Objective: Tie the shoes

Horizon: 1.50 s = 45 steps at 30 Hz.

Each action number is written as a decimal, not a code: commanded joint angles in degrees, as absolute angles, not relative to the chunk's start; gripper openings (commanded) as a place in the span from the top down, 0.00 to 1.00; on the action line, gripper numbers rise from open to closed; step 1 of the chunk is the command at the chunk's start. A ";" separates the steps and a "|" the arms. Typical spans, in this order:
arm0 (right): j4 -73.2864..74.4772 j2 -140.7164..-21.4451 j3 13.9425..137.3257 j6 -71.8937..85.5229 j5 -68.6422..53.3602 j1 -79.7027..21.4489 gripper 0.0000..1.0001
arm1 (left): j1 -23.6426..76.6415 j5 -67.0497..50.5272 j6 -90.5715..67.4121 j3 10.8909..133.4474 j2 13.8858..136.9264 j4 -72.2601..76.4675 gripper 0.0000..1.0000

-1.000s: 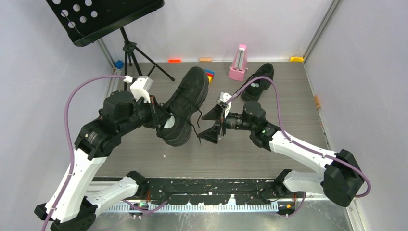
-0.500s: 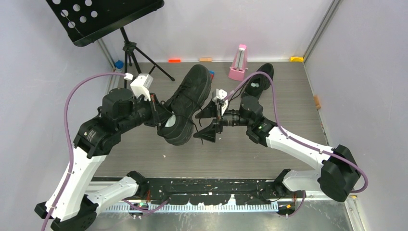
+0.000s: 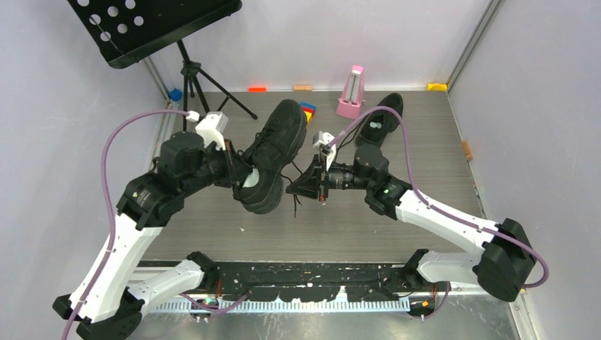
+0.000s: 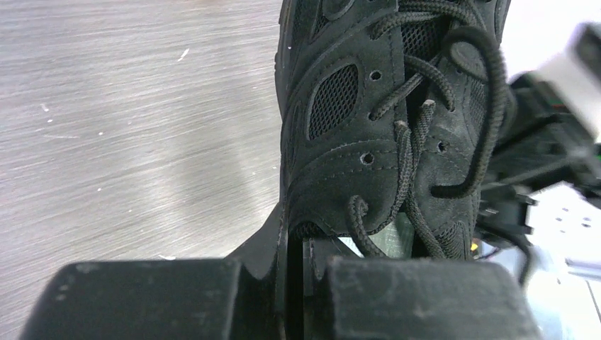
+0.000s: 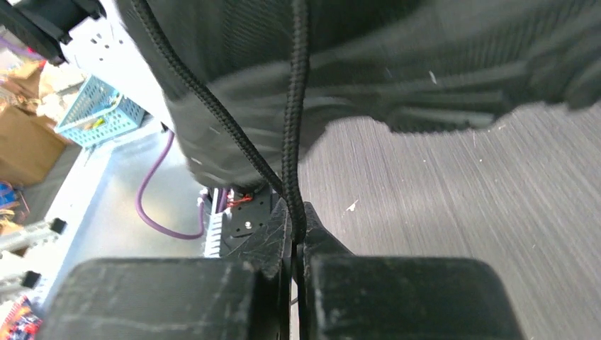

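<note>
Grey wood-grain table (image 3: 212,219), lilac walls (image 3: 319,42); far shoe (image 3: 390,101) rests at back.

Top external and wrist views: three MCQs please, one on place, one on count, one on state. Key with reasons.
1. Where does the free shoe lie?
A. at the near edge, by the arm bases
B. far right, beside the pink metronome
C. off to the far left

2. How many shoes show in the top view?
A. one
B. two
C. three

3. What is the right pincer doing?
A. open, clear of everything
B. shut on the metronome
C. shut on a lace

Key:
1 B, it sits next to the metronome.
2 B, one held shoe in the left pincer, one lying free.
3 C, the right wrist view shows the lace pinched between closed fingers.
</note>
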State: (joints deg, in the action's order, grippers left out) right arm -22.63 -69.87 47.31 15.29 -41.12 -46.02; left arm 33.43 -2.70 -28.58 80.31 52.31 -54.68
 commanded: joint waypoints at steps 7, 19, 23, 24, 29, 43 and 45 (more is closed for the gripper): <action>-1.61 -59.62 49.97 28.28 -30.32 -46.14 1.00 | 33.49 2.92 -36.16 57.08 53.23 -35.28 1.00; 8.65 -73.64 62.33 37.87 -22.99 -43.14 1.00 | 42.51 18.91 -51.98 36.13 58.01 -15.47 1.00; 11.61 -74.79 65.09 38.02 -23.61 -40.63 1.00 | 48.30 21.46 -54.85 36.00 59.41 -13.97 0.89; 12.57 -74.79 65.51 37.82 -23.80 -39.76 1.00 | 48.68 20.27 -54.78 36.43 60.13 -13.86 0.80; 17.54 -74.65 66.27 36.34 -25.30 -35.84 1.00 | 48.98 11.62 -50.19 41.71 63.14 -17.95 0.37; 21.58 -74.03 66.71 37.93 -29.82 -37.49 1.00 | 46.45 9.92 -24.33 49.37 49.23 -31.37 0.28; 22.75 -74.39 67.69 37.61 -29.88 -37.62 1.00 | 44.90 7.50 -22.15 50.60 51.29 -30.28 0.29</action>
State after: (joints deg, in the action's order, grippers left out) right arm 20.64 -75.57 64.18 37.65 -27.64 -36.84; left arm 47.29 11.27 -32.14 47.51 48.18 -31.00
